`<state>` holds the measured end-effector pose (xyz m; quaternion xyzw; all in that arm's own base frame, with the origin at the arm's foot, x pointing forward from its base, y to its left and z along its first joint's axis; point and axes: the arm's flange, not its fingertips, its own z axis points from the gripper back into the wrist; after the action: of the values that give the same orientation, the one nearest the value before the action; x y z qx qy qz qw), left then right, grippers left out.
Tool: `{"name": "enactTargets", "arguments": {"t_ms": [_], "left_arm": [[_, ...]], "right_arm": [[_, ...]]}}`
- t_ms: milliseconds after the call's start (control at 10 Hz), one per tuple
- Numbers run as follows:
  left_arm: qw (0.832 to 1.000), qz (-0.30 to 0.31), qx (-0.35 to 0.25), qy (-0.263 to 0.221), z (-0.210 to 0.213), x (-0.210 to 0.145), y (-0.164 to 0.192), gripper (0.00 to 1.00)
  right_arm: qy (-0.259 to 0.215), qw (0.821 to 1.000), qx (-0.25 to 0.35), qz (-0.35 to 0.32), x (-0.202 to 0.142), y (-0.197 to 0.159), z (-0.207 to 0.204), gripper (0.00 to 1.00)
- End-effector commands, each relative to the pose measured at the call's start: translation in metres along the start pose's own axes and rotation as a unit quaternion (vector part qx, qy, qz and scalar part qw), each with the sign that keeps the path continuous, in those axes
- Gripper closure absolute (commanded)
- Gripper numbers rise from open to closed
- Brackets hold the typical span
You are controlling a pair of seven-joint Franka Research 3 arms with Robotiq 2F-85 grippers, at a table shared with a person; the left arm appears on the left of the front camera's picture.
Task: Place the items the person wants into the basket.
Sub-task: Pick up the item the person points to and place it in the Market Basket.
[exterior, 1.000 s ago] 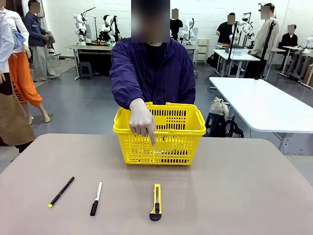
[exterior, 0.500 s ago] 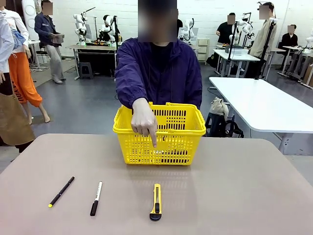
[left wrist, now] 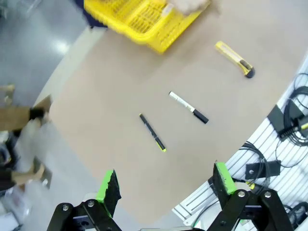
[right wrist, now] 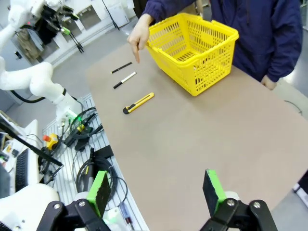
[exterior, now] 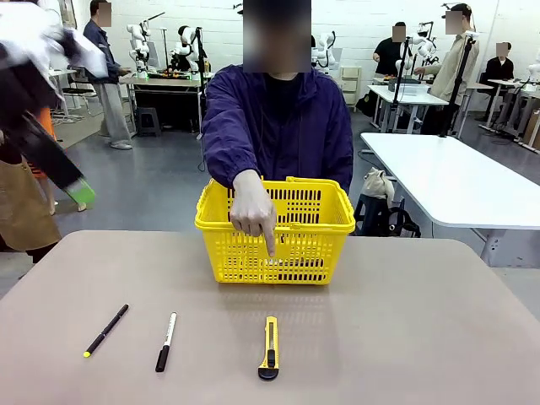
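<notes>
A slim yellow-and-black utility knife [exterior: 269,347] lies on the tan table, near the front edge and in front of the yellow basket [exterior: 321,226]. The person in a purple jacket [exterior: 278,126] stands behind the basket, one hand [exterior: 251,213] hanging over its front rim with the index finger pointing down toward the knife. My left gripper [left wrist: 165,182] hovers high above the table, open and holding nothing, with the knife [left wrist: 234,59] and basket [left wrist: 144,24] far below it. My right gripper [right wrist: 155,188] is also open and holds nothing, well back from the knife [right wrist: 138,102] and basket [right wrist: 207,72].
A black pen with a yellow tip [exterior: 106,329] and a white-and-black marker [exterior: 166,341] lie left of the knife. My left arm [exterior: 42,126] shows blurred at the upper left. Cables and a slotted rack [right wrist: 82,144] sit beyond the table's near edge.
My left arm has swung into the upper left of the front view, blurred by motion. The person's pointing hand and the things on the table have stayed put.
</notes>
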<state>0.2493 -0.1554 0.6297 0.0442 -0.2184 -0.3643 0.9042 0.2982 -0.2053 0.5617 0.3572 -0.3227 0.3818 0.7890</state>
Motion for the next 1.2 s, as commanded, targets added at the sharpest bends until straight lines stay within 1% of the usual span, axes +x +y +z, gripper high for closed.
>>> {"name": "enactTargets", "arguments": {"t_ms": [0, 100, 200, 300, 400, 600, 800, 900, 1100], "left_arm": [[0.994, 0.078, 0.07, 0.041, -0.028, 0.017, -0.032, 0.0], [0.989, 0.112, 0.078, 0.052, -0.044, 0.027, -0.049, 0.0], [0.985, 0.137, 0.089, 0.051, -0.058, 0.034, -0.062, 0.0], [0.976, 0.195, 0.089, 0.043, -0.069, 0.041, -0.07, 0.0], [0.969, 0.228, 0.081, 0.05, -0.079, 0.043, -0.072, 0.0], [0.963, 0.256, 0.058, 0.06, -0.083, 0.046, -0.064, 0.0], [0.959, 0.277, 0.016, 0.063, -0.08, 0.048, -0.049, 0.0], [0.964, 0.251, 0.059, 0.068, -0.089, 0.043, -0.061, 0.0], [0.964, 0.251, 0.059, 0.068, -0.089, 0.043, -0.061, 0.0]], "right_arm": [[-0.018, 1.0, 0.005, 0.007, 0.002, -0.003, 0.001, 0.0], [-0.018, 1.0, 0.005, 0.007, 0.002, -0.003, 0.001, 0.0], [-0.018, 1.0, 0.005, 0.007, 0.002, -0.003, 0.001, 0.0], [-0.018, 1.0, 0.005, 0.007, 0.002, -0.003, 0.001, 0.0], [-0.018, 1.0, 0.005, 0.007, 0.002, -0.003, 0.001, 0.0], [-0.018, 1.0, 0.005, 0.007, 0.002, -0.003, 0.001, 0.0], [-0.018, 1.0, 0.005, 0.007, 0.002, -0.003, 0.001, 0.0], [-0.018, 1.0, 0.005, 0.007, 0.002, -0.003, 0.001, 0.0], [-0.018, 1.0, 0.005, 0.007, 0.002, -0.003, 0.001, 0.0]]}}
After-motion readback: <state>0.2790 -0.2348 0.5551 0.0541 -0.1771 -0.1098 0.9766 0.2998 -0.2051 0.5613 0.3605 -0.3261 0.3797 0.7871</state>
